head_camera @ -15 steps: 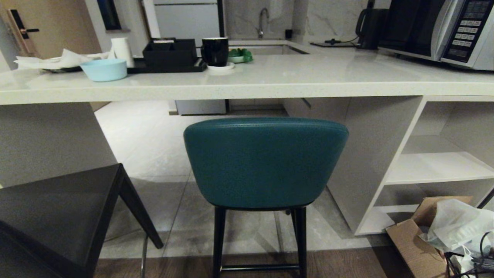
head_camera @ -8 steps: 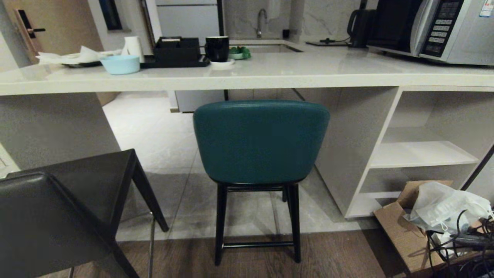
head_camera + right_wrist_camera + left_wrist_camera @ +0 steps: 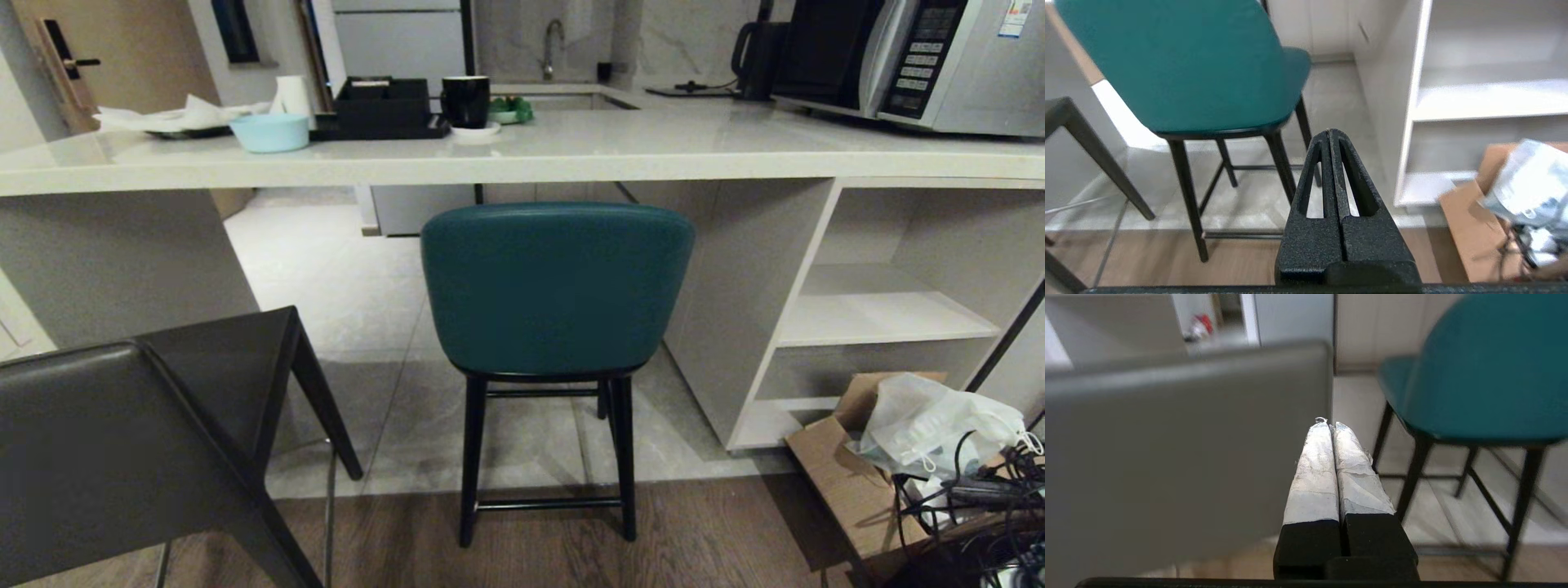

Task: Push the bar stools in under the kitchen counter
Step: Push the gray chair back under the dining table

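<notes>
Grey stool [image 3: 1180,457] back just ahead of closed left end effector [image 3: 1331,424]; right end effector [image 3: 1329,131] closed, facing teal stool [image 3: 1184,61].

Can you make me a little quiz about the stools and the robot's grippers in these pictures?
1. True or false: the teal leather stool with the curved back already sits under the pale speckled stone kitchen counter.
2. Which thing stands on the counter? A) a pale blue bowl B) a red kettle C) a yellow plate
3. Fill in: the left gripper points at the low back of the dark ____ leather stool.

Key
1. False: its back stands out in front of the counter's edge.
2. A
3. grey. Both it and the right gripper are shut and hold nothing.
</notes>
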{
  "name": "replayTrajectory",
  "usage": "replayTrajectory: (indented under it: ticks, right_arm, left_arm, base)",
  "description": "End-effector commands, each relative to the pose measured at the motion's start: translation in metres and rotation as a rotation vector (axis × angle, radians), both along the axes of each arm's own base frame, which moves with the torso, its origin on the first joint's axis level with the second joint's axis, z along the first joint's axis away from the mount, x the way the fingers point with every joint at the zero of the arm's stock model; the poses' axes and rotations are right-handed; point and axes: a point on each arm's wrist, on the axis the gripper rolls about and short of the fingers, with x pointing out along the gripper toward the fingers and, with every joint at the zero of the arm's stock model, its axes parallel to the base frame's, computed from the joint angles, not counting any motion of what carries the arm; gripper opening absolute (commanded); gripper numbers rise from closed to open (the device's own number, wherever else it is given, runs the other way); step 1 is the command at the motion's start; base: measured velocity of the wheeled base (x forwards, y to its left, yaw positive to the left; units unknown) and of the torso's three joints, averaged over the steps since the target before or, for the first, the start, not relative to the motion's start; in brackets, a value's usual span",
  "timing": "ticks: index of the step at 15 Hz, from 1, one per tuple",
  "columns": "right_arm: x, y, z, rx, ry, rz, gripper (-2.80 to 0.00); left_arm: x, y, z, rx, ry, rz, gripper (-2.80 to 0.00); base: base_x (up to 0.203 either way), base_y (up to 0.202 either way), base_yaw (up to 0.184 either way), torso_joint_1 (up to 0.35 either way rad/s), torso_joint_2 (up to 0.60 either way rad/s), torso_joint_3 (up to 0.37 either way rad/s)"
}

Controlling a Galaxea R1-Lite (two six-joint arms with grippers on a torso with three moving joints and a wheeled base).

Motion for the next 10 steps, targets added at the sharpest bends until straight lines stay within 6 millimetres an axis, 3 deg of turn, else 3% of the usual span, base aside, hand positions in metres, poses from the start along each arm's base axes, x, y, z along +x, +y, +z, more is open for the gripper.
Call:
replayTrajectory:
  ticks: [1, 6, 10]
  right_arm:
    - [-0.009, 0.0, -0.003, 0.0, -0.021, 0.002, -2.8]
    - [-0.027, 0.0, -0.02, -0.001, -0.001, -0.004, -2.8]
    - [-0.028, 0.0, -0.032, 0.0, 0.018, -0.016, -2.8]
  left_arm:
    - [-0.011, 0.0, -0.008, -0.001, -0.015, -0.002, -2.8]
    - [-0.014, 0.0, -0.032, 0.0, 0.011, 0.009, -2.8]
    - [-0.029, 0.0, -0.058, 0.0, -0.003, 0.018, -2.8]
  base:
    - [0.0, 0.0, 0.0, 0.0, 0.0, 0.0]
    - [0.0, 0.0, 0.0, 0.0, 0.0, 0.0]
    - [0.0, 0.0, 0.0, 0.0, 0.0, 0.0]
